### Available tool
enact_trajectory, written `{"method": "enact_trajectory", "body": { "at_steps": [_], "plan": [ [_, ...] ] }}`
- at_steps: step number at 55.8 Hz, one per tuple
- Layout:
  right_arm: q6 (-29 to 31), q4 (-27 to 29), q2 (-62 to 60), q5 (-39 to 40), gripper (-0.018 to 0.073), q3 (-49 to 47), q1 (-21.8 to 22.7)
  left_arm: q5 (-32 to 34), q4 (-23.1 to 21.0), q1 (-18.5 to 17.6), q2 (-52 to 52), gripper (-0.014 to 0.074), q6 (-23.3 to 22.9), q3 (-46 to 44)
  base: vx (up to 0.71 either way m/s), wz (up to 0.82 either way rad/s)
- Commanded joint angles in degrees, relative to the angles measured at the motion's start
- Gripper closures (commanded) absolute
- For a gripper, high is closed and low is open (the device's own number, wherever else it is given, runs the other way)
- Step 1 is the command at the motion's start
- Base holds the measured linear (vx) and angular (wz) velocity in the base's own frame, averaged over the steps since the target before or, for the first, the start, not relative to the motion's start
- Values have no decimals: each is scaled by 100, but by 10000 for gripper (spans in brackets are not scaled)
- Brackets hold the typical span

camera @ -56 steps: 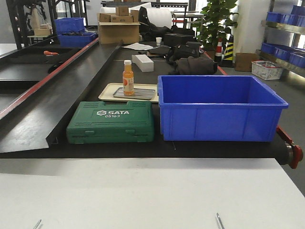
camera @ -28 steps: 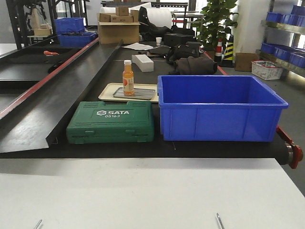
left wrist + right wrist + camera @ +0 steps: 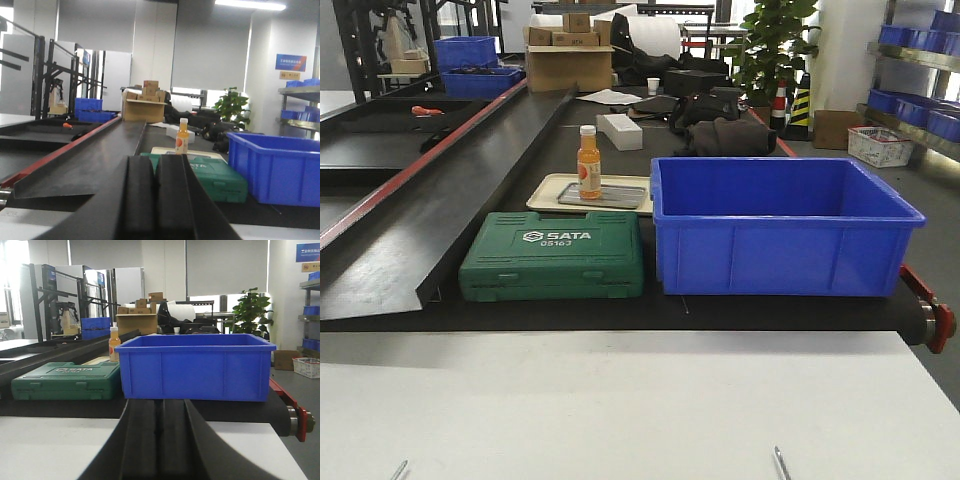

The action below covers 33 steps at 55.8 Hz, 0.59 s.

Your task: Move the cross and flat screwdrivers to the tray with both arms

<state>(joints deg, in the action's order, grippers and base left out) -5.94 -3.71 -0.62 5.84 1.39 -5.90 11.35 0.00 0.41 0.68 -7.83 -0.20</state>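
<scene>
My left gripper (image 3: 154,159) shows in the left wrist view as two black fingers pressed together with nothing between them. It hovers level, facing the conveyor. My right gripper (image 3: 159,402) is likewise shut and empty, pointing at the blue bin (image 3: 195,367). Neither gripper appears in the front view. Two thin silver rod tips (image 3: 398,468) (image 3: 779,462) poke in at the bottom edge of the white table (image 3: 620,400). I cannot tell whether they are the screwdrivers' shafts; no handles show. The grey metal tray of the task is on the beige tray beside the orange bottle.
On the black conveyor (image 3: 500,170) stand a green SATA tool case (image 3: 555,257), a deep blue bin (image 3: 780,225) and a beige tray (image 3: 545,192) holding an orange bottle (image 3: 588,162) and a grey metal tray. Boxes, bins and a plant stand behind.
</scene>
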Motion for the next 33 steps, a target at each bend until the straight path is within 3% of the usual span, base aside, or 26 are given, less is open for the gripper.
{"method": "enact_trajectory", "body": {
  "at_steps": [1, 10, 19, 28, 33],
  "plan": [
    [-9, -70, 232, 106, 562, -428, 22, 93, 0, 7, 65, 582, -58, -433, 0, 0],
    [58, -70, 1010, -439, 548, -1006, 22, -785, 0, 7, -180, 526, -43, -866, 0, 0],
    [52, -70, 1939, -421, 501, -1396, 22, -732, 0, 7, -872, 414, -43, -1142, 0, 0],
    [52, -70, 2956, -352, 372, -1487, 22, -779, 0, 7, -1826, 265, 28, -1348, 0, 0],
    [52, -70, 3463, -373, 278, -1483, 22, -912, 0, 7, -2383, 225, 110, -1348, 0, 0]
  ]
}}
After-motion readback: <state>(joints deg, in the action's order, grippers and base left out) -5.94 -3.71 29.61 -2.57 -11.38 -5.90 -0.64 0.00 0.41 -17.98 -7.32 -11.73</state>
